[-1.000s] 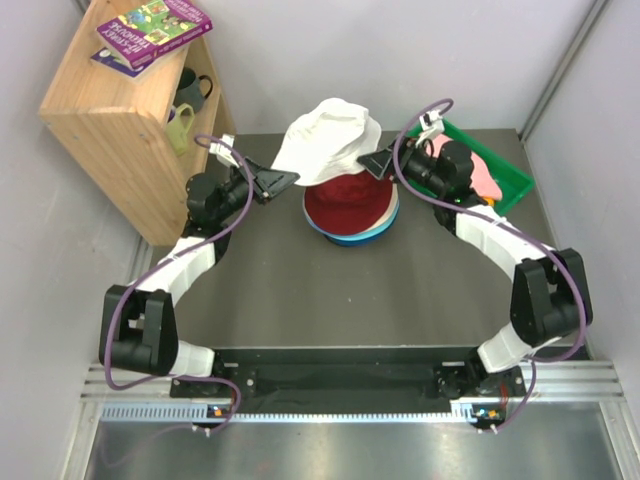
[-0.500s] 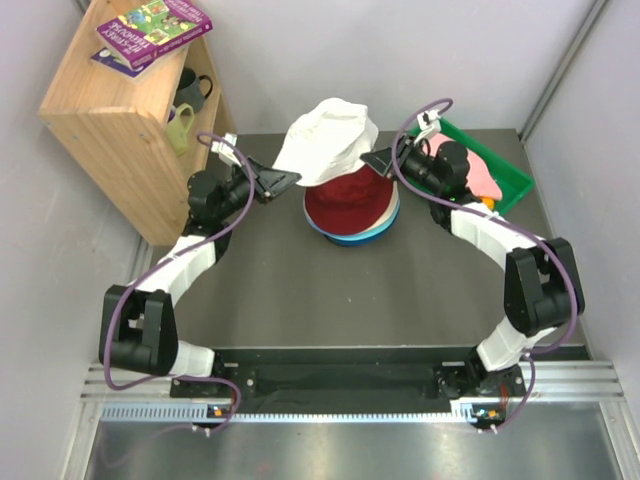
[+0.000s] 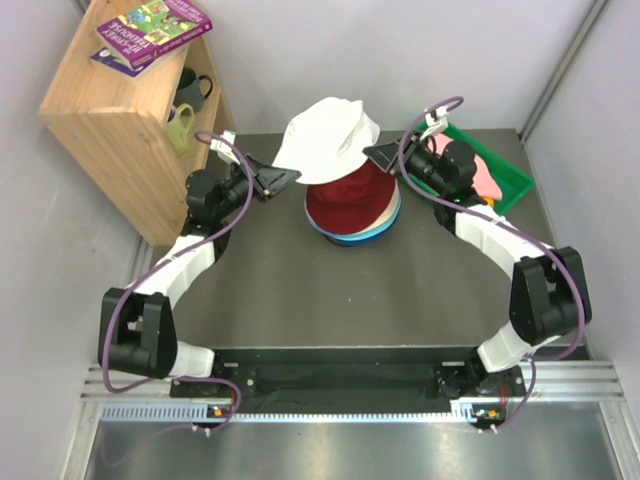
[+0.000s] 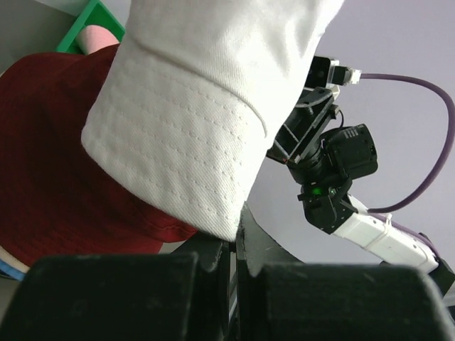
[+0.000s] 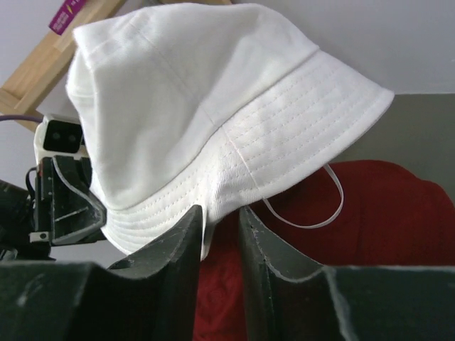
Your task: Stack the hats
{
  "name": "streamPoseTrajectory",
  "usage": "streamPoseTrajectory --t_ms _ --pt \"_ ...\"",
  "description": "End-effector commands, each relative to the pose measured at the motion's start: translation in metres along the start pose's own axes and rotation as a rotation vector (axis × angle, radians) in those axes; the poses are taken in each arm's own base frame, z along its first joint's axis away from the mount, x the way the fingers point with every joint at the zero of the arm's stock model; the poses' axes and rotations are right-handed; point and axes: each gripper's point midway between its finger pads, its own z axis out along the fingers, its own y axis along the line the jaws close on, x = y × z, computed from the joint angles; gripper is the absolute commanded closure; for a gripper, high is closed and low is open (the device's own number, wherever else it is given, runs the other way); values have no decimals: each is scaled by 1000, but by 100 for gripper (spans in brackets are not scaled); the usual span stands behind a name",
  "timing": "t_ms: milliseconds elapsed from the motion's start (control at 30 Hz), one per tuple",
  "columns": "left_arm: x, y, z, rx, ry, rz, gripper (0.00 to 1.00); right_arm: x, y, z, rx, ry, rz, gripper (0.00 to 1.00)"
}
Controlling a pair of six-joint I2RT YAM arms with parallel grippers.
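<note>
both arms reach inward; l gripper (image 3: 291,178) clamps white hat (image 3: 325,135) brim over dark red hat (image 3: 352,202).

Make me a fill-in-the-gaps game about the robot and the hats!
1. The left gripper pinches the white hat by its ____.
2. Right under it, the hat on top of the pile is dark ____.
3. The tray at the back right of the table is ____.

Missing words: brim; red; green.
</note>
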Motion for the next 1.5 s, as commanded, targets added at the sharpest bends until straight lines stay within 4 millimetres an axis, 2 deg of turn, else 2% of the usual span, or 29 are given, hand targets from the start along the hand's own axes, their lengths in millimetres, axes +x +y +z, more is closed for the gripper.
streamPoseTrajectory --t_ms 0,100,300,400,433,567,767,900,1067,1167,1367,1433,1467 --pt "-10 -40 -3 98 -11 70 100 -38 33 -8 -68 -99 -79 71" --pt "-8 -41 -3 103 -1 73 100 -37 29 -3 -66 -94 -71 63" --pt "-4 -40 -5 97 18 67 100 -36 25 3 -75 -97 -53 64" --pt "-3 -40 -5 97 20 66 100 -34 28 3 -92 -98 -44 72" --pt "-2 -40 -6 97 21 67 100 -34 27 2 -91 -97 -43 80" --pt "1 -41 -8 106 28 57 100 -35 33 -2 -101 -94 -50 99" --pt "13 -33 -12 86 62 32 100 -33 39 -23 -45 -91 -46 100" --pt "25 -24 -16 77 93 2 100 -21 34 -39 4 -70 -39 100" --pt "36 -16 -21 61 104 -17 100 -18 44 -56 1 -79 -41 100" --pt "45 -7 -21 47 123 -28 100 -9 35 -62 38 -68 -33 100" --pt "65 20 -19 -15 162 -50 100 16 6 -65 119 -25 -12 100" --pt "70 25 -18 -19 174 -55 85 21 -5 -67 147 -17 -2 100" --pt "73 28 -20 -23 181 -59 64 23 -8 -68 153 -12 0 100"
